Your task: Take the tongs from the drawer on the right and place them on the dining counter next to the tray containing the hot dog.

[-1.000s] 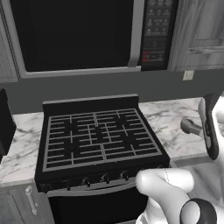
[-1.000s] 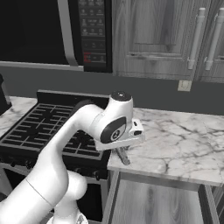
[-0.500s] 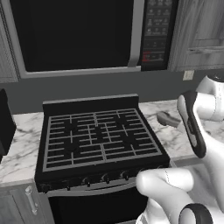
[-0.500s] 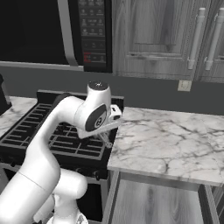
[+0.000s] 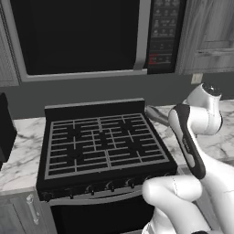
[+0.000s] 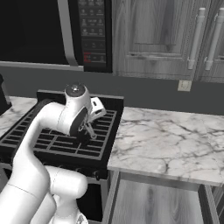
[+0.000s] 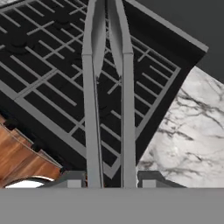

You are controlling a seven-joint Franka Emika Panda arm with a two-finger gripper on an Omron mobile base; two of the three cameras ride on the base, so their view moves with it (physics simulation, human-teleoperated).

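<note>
My gripper [image 6: 89, 127] is shut on the slim dark grey tongs [image 7: 90, 109] and holds them in the air over the right side of the black stove [image 5: 103, 144]. In the hand view the two long narrow arms of the tongs run up and away from my gripper [image 7: 108, 179], above the burner grates. In the left base view one end of the tongs [image 5: 156, 115] pokes out from behind my forearm. The drawer [image 6: 153, 199] stands open below the marble worktop, low in the right base view. The dining counter and the tray with the hot dog are out of view.
A microwave [image 5: 82, 36] hangs over the stove. Marble worktop [image 6: 166, 140] flanks the stove on the right and on the left [image 5: 20, 157]. Grey wood-grain wall cabinets [image 6: 162, 35] hang above the right worktop. A dark appliance [image 5: 5, 132] stands at the far left.
The arm has swung left with the tongs, from above the right marble worktop to above the stove's right side. The grip has stayed the same.
</note>
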